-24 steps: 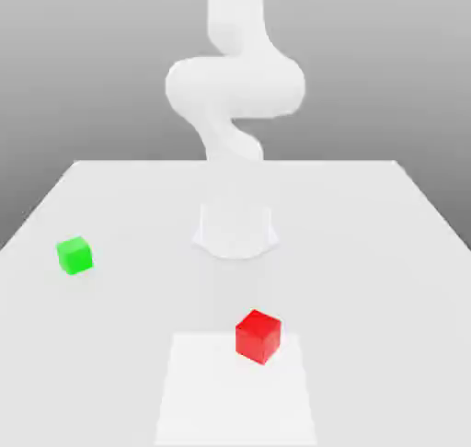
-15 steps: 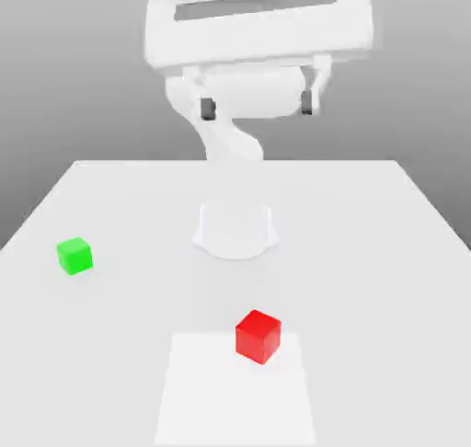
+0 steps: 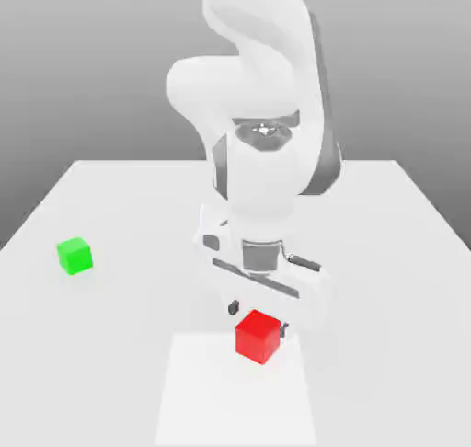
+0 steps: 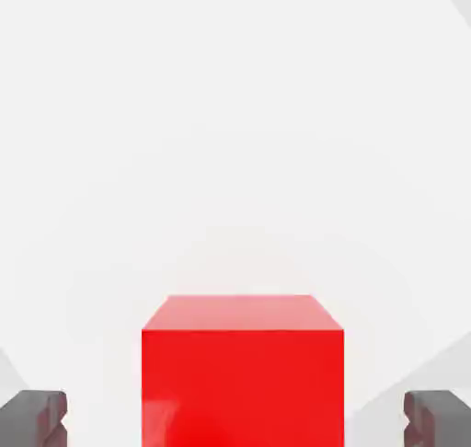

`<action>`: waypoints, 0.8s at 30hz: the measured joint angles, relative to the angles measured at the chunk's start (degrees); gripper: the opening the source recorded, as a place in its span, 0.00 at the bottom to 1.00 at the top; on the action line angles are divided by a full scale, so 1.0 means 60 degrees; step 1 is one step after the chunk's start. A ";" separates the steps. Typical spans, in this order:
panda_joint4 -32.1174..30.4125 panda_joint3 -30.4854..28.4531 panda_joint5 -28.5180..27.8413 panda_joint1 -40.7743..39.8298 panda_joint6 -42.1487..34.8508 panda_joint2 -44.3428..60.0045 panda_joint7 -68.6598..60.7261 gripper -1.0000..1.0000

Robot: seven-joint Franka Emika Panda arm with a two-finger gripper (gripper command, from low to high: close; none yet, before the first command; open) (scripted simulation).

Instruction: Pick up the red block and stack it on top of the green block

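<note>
Grey backdrop [image 3: 74, 68], shading lighter towards the top; pale table [image 3: 386, 261] spread out before it. White robot arm [image 3: 262, 174] rises over the middle of the table, bent so that its hand reaches down on the near side of the base. A brighter white patch [image 3: 235, 399] lies on the near part of the tabletop.

Gripper [image 3: 258, 318] is low, at the red block, its jaws spread wide, one to either side. Hand view: a gap between the block and each dark fingertip, so no contact and nothing pinched.

Red block [image 3: 258, 337] sits at the far edge of the bright patch, towards the exterior view's right. Green block [image 3: 74, 256], the smaller-looking of the two, is well apart, out at the exterior view's left, nothing on top of it.

Progress, as I judge it: the reach is all but done, the jaws seemingly lined up for a grasp. Left to do: close on the red block, lift, carry it across, set it on the green one, let go. No stacking done yet.
</note>
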 joint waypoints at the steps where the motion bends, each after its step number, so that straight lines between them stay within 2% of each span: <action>1: 0.0025 -0.0154 -0.0078 0.0137 0.0153 0.0179 0.0061 0.00; 8: 0.0019 -0.0153 -0.0086 0.0140 0.0134 0.0141 0.0068 0.00; 11: -0.0111 0.0253 0.0566 -0.0094 -0.0584 -0.0708 -0.0403 0.00; 15: -0.0306 0.0319 0.1312 0.0071 -0.1746 -0.2073 -0.0928 0.00; 18: -0.0366 -0.0245 0.1150 -0.0523 -0.2261 -0.2674 -0.1174 0.00; 24: -0.0377 -0.1964 0.0173 -0.2683 -0.2790 -0.3292 -0.1665 0.00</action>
